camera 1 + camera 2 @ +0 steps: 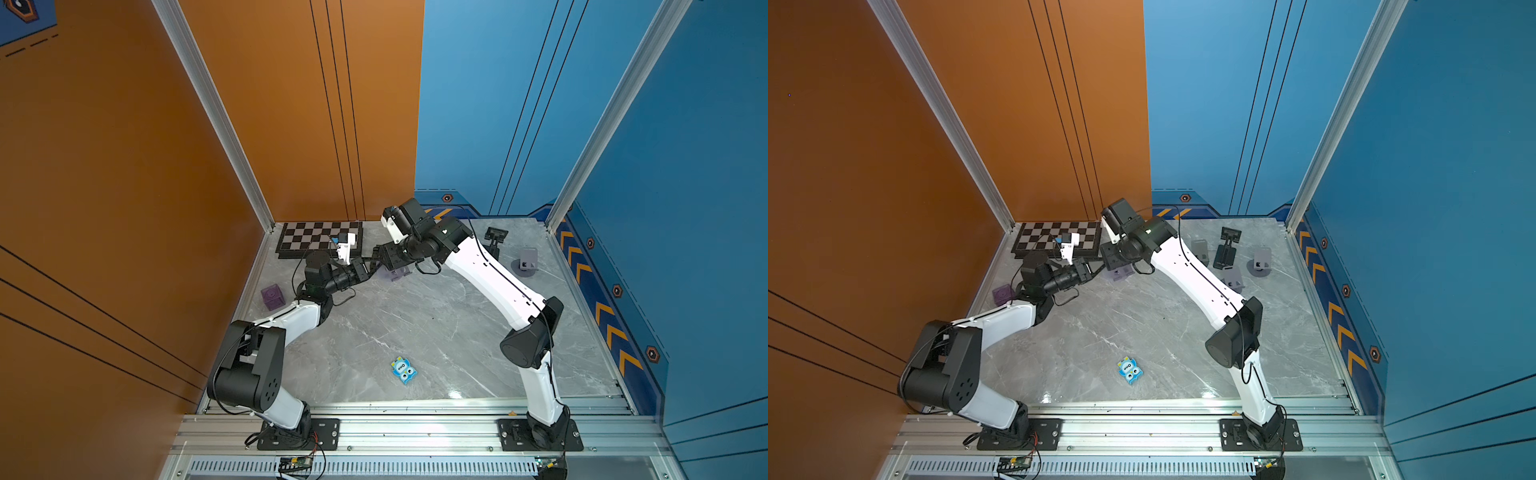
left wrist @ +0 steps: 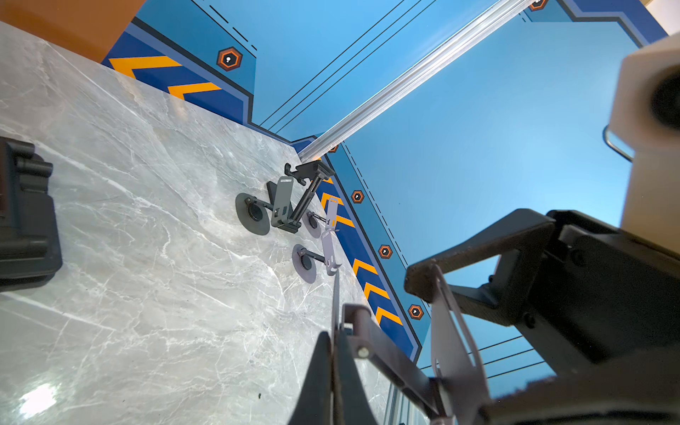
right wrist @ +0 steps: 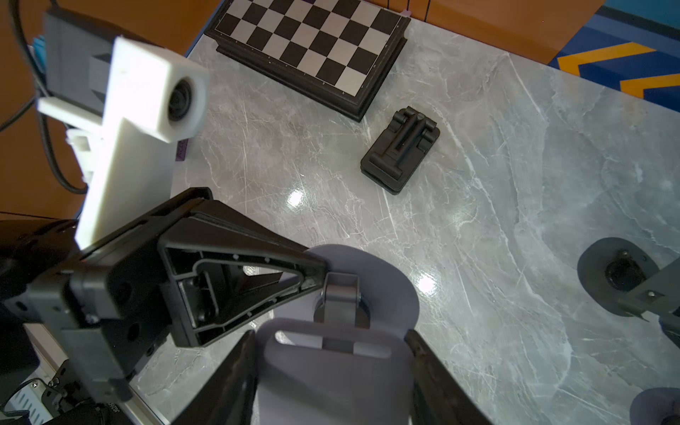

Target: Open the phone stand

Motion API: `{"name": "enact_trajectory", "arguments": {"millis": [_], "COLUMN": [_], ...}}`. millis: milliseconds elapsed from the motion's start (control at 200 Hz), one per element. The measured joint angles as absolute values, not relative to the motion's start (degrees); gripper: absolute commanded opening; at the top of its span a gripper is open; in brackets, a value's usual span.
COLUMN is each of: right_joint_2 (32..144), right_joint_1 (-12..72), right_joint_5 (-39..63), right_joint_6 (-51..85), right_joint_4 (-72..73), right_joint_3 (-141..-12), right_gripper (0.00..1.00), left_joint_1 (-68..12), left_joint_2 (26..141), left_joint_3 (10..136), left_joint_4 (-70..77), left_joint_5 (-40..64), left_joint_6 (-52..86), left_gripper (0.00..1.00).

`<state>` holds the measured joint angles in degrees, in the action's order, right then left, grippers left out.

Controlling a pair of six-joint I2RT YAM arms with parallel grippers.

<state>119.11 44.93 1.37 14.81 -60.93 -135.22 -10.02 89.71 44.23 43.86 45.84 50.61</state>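
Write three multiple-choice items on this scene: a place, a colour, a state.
1. Where does the chessboard lie?
A. by the front rail
B. in the far corner by the orange wall
C. beside the blue wall

2. The held phone stand is
A. pale purple
B. red
C. green

3. The left hand is
A. wide open
B. shut on the stand's base
C. shut on nothing

Answers: B, it lies against that wall; A, its plates look lilac; B, its fingers pinch the thin base plate.

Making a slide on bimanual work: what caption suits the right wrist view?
Left gripper pins the lavender phone stand by its base while right gripper clasps its plate; chessboard beyond.
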Motion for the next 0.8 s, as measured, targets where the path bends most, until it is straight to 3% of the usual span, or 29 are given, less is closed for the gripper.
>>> {"name": "enact_trajectory", "arguments": {"millis": [801], "right_joint_2": [112.5], "right_joint_1": [46.6], "right_joint_5": [-1.1], "right_joint_6": [14.7], "right_joint_4": [-60.3], "right_joint_3": [-129.4], "right_gripper": [0.46], "left_joint_1": [-10.0], "left_joint_2": [91.7], "left_joint_3": [46.6], "left_joint_4": [43.9], "left_joint_5": [49.0], "left_joint_6": [51.0], "left_gripper": [0.00]}}
